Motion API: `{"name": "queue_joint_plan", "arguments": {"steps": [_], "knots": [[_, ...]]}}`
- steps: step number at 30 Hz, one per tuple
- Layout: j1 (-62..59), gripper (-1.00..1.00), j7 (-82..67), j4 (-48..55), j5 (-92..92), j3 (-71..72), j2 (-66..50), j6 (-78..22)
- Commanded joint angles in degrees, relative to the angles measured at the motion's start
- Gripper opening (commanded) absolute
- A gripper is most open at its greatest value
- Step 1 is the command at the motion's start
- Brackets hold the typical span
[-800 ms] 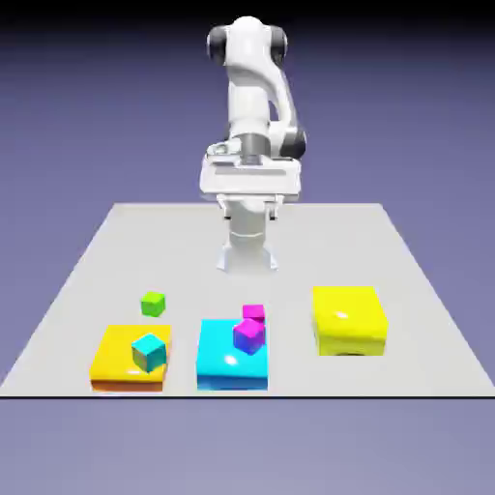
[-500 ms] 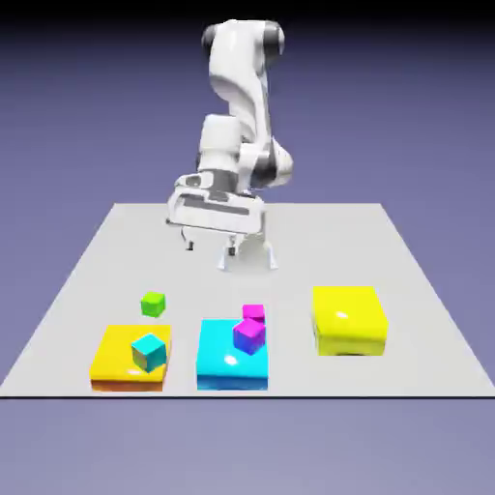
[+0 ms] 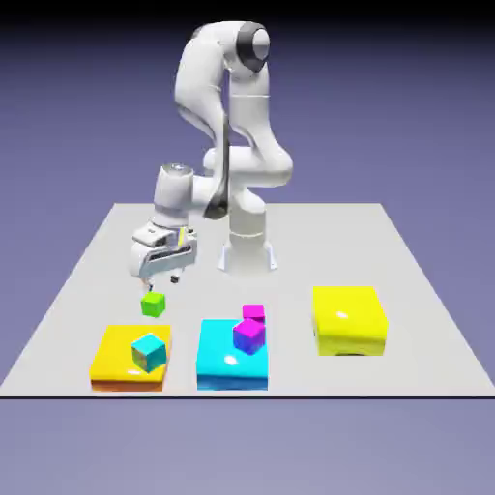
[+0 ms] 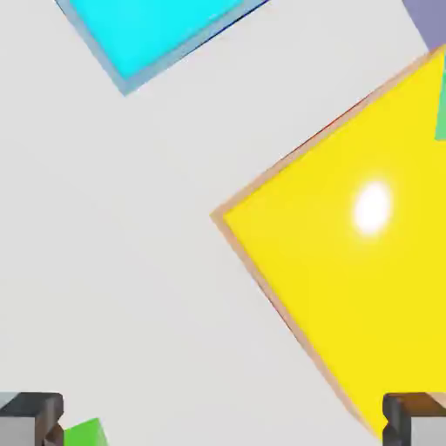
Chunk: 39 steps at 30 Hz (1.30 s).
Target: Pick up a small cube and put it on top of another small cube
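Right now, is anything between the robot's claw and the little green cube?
No. In the exterior view the end effector hangs just above the small green cube, with nothing between them. Its fingers are spread.

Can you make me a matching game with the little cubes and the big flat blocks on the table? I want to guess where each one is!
Things:
1. small bright green cube
2. small cyan cube
3. front small magenta cube
4. flat yellow block with nothing on it

Places:
A. on the flat cyan block
B. alone at the exterior view's right
C. on the bare table, just below the open gripper
D. on the other flat yellow block

Pairs: 1-C, 2-D, 3-A, 4-B
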<state>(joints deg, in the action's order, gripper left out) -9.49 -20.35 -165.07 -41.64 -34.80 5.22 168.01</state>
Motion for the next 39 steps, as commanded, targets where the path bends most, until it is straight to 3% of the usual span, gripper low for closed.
{"name": "queue_joint_plan", "arguments": {"steps": [1,6,17,18,31,39], "knots": [[-0.45,0.0,-2.5,-0.16,-1.65,-1.38,-1.09,-0.24],[-1.73,0.0,-10.41,-0.67,-6.9,-5.77,-4.55,-0.99],[-1.96,0.0,-5.79,4.15,-6.74,-4.92,-27.35,17.78],[-1.96,-1.0,-5.79,4.15,-6.74,-4.92,-27.35,17.78],[-1.73,-1.0,-10.41,-0.67,-6.9,-5.77,-4.55,-0.99],[14.88,-1.0,4.21,14.56,11.09,4.12,-5.22,-19.98]]}}
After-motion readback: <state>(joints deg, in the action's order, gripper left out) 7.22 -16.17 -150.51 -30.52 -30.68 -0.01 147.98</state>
